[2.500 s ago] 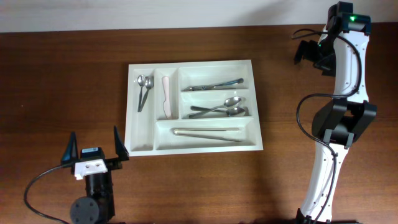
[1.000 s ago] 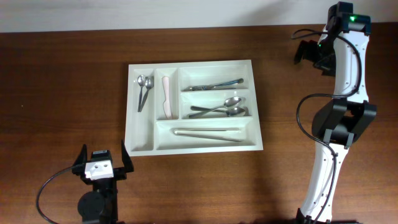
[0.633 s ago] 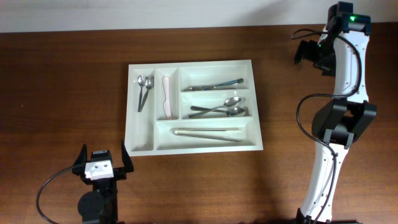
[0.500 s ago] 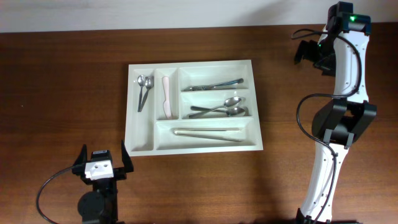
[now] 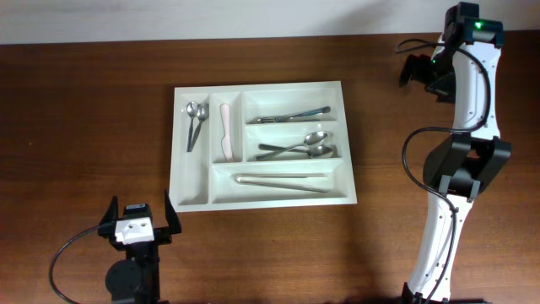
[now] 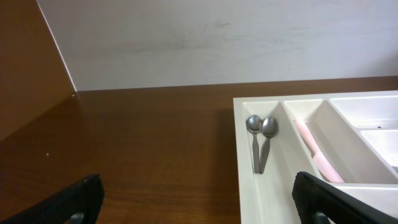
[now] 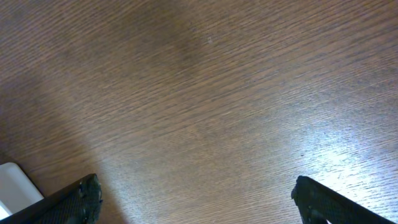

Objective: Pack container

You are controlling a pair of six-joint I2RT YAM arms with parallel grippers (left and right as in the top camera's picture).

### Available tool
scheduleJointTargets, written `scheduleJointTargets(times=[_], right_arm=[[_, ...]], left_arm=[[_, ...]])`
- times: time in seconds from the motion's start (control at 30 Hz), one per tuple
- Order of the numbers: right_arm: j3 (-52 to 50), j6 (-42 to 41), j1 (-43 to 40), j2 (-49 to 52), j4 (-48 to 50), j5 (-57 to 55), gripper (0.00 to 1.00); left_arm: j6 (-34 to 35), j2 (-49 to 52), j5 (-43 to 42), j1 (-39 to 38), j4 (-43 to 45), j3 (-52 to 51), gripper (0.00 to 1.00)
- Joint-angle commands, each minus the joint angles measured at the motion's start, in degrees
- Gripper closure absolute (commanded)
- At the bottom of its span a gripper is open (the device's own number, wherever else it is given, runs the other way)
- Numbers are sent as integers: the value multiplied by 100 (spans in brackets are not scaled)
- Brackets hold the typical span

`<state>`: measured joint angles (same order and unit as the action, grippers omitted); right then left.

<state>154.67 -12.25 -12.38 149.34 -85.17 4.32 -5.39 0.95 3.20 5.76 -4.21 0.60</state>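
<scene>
The white five-compartment cutlery tray (image 5: 192, 196) lies in the middle of the wooden table. It holds two small spoons (image 5: 194, 123), a pale pink knife (image 5: 226, 132), forks (image 5: 291, 115), two larger spoons (image 5: 304, 148) and metal tongs (image 5: 283, 181). My left gripper (image 5: 139, 218) is open and empty near the front edge, below the tray's left corner. The left wrist view shows the tray's left wall (image 6: 249, 186) with the small spoons (image 6: 261, 140) and the pink knife (image 6: 314, 152). My right gripper (image 5: 416, 70) is open and empty at the far right, over bare wood.
The right arm's white links (image 5: 460, 160) stand along the table's right side. A pale wall (image 6: 217, 37) runs behind the table's far edge. A tray corner (image 7: 15, 186) shows at the lower left of the right wrist view.
The left gripper has moved down since 2.5 s ago. Over the last second it has stayed still; the right gripper is now moving.
</scene>
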Motion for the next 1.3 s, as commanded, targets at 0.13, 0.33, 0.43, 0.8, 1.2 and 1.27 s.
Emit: scheduleJointTargets(times=[0.13,0.33,0.43,0.8,1.2,1.27], right_arm=[[37,-55,195,-140,638,-70,1],[37,-4,343,-680,1458,-671,1],[35,-4,415,-1082,1517,-984,1],[-2791,997,601,-3790,3250,-1268,1],[-7705,1056,638,-7503,5493,-850,1],[-8330,1141,638,-8070,5836,-717,2]], left_arm=[[-55,-66,-87,31,-39,-11,1],[-55,-66,-87,31,-39,-11,1],[-55,-66,-85,31,-39,-11,1],[-55,-66,-87,31,-39,-11,1],[-55,-66,-85,31,-39,-11,1],[-55,-66,-87,31,-39,-11,1]])
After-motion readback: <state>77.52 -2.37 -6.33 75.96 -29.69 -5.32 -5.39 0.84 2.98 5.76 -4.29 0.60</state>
